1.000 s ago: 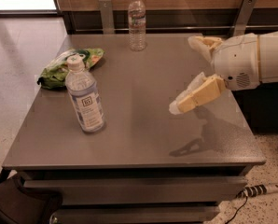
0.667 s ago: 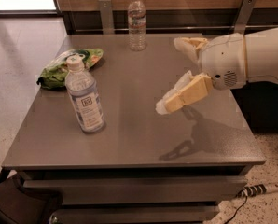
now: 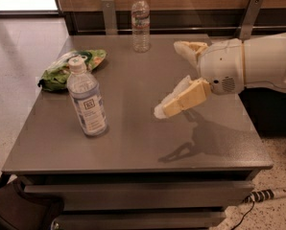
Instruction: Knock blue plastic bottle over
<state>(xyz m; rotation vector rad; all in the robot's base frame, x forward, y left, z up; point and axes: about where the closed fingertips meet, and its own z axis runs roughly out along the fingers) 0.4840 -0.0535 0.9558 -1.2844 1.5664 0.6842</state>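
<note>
Gripper (image 3: 169, 79) hangs above the right half of the grey tabletop (image 3: 133, 143), reaching in from the right on a thick white arm (image 3: 258, 63). Jaws stand wide apart, holding nothing, one tan jaw toward the far edge and the other lower and nearer, slanting down to the left. Both are off the surface, and their shadow lies on the tabletop just nearer than the lower jaw.

Blue plastic bottle (image 3: 88, 102) is left of the jaws and a little nearer the front edge than the lower jaw. It stands upright on its base with the white cap on and a white-and-blue label with a small dark square logo facing the camera. A clear stretch of tabletop lies between it and the lower jaw tip — no contact.

Beyond the jaws and slightly left, a slim clear bottle (image 3: 140, 22) stands upright near the far edge of the tabletop, well apart from the upper jaw.

A green snack bag (image 3: 71, 67) lies flat farther left than the blue plastic bottle, just behind it toward the far-left corner; whether the two touch, I cannot tell.

On the floor below and right of the jaws lies a white power strip (image 3: 270, 194); a dark bag (image 3: 18, 210) sits at the lower left.
</note>
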